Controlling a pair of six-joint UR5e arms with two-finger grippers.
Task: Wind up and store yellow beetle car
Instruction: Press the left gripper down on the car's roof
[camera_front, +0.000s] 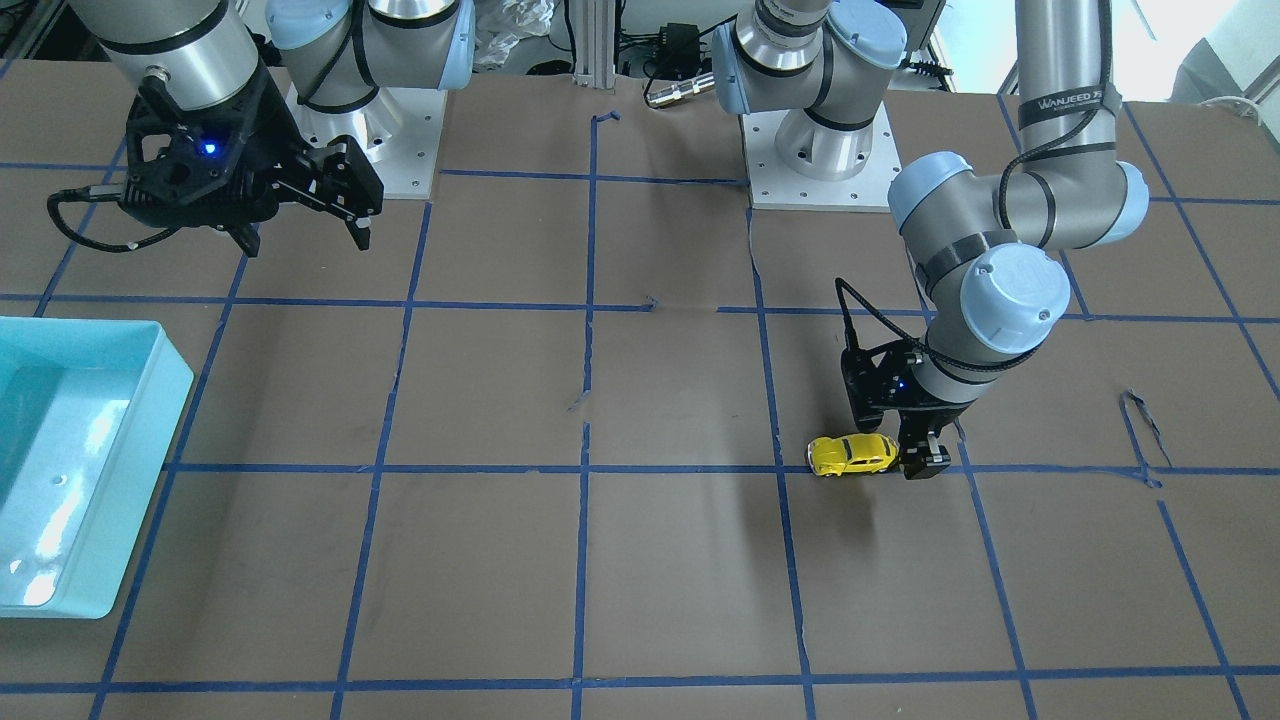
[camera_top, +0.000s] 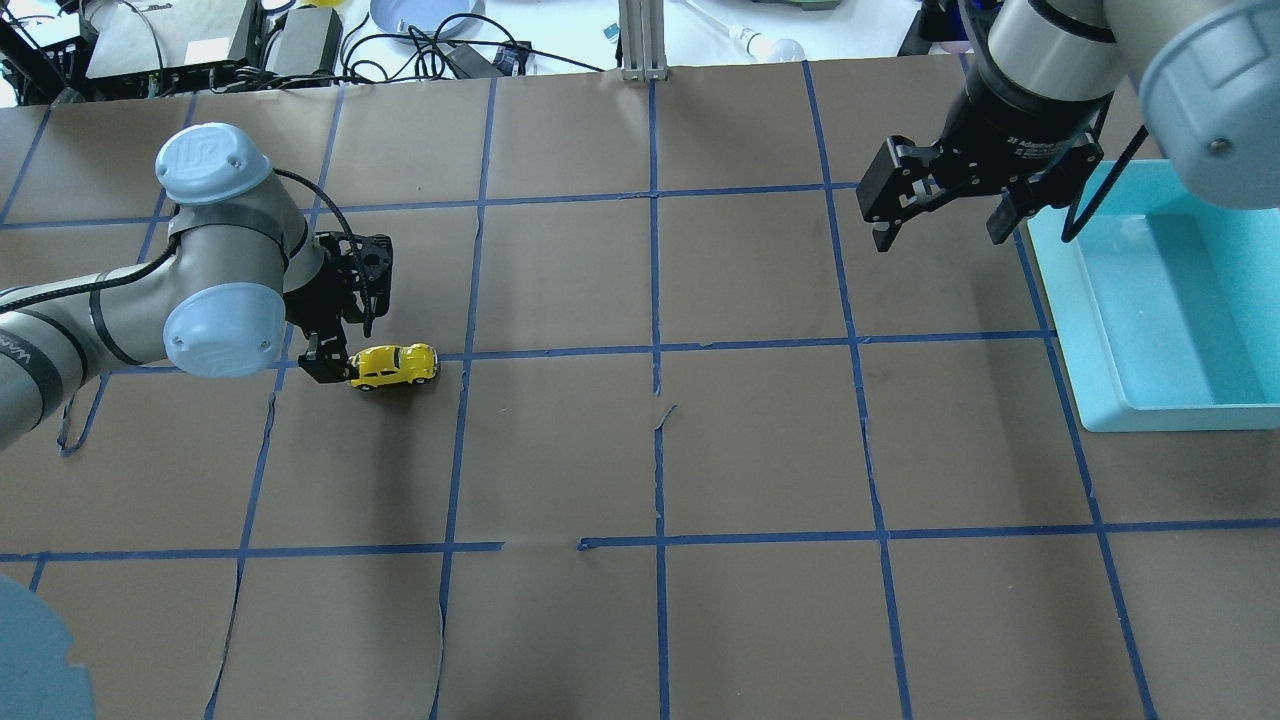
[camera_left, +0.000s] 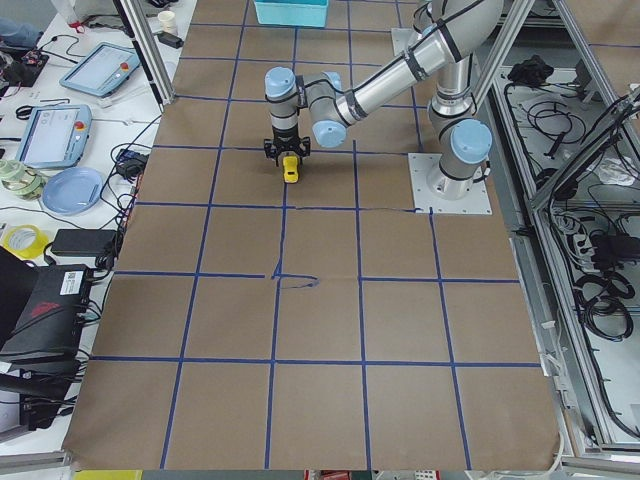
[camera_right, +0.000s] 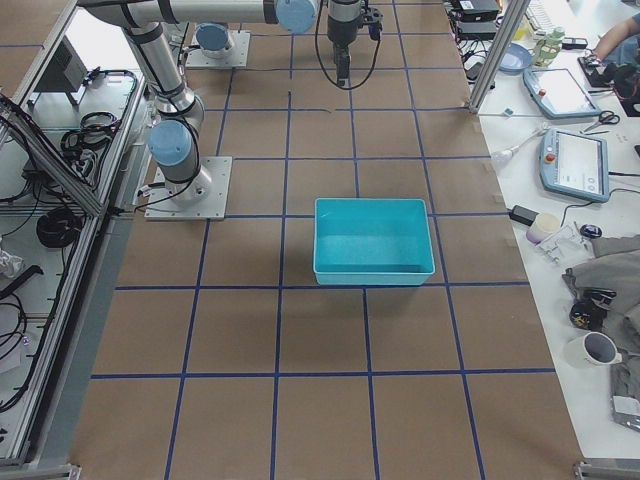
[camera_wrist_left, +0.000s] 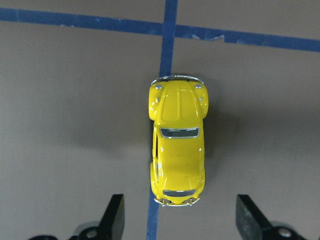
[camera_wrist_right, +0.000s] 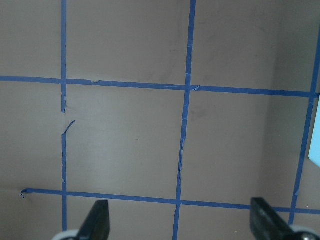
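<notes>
The yellow beetle car (camera_top: 395, 365) stands on its wheels on a blue tape line on the brown table, left of centre in the overhead view. It also shows in the front view (camera_front: 853, 455) and the left wrist view (camera_wrist_left: 177, 145). My left gripper (camera_top: 335, 365) is low at the car's rear end and open. In the left wrist view its fingertips (camera_wrist_left: 114, 217) flank the rear bumper without touching it. My right gripper (camera_top: 940, 225) hangs open and empty above the table, far from the car, near the teal bin. It also shows in the front view (camera_front: 300, 215).
A teal bin (camera_top: 1150, 390) stands at the table's right edge in the overhead view, and at the left edge in the front view (camera_front: 170, 390). Blue tape lines grid the brown table. Both arm bases (camera_front: 820, 150) are at the robot's side.
</notes>
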